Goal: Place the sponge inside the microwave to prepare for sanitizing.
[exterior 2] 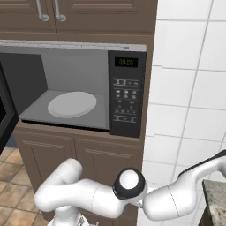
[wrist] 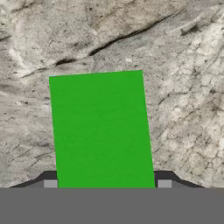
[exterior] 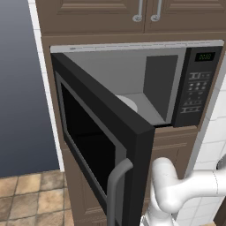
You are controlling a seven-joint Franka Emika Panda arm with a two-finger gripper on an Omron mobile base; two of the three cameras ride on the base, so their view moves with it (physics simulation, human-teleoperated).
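Note:
In the hand view, the sponge lies green side up on a mottled grey stone counter. My gripper is down over its near end, with one dark fingertip pressed against each long side, shut on it. The microwave is built in under brown wooden cabinets. Its black door with the grey curved handle stands swung wide open to the left. Its grey interior holds a white round turntable plate. The arm bends low and off to the right, away from the microwave.
White tiled wall lies to the right of the microwave, and a corner of the stone counter shows at the lower right. Upper cabinets hang above the microwave. The open door juts out toward the base, with tiled floor to the left.

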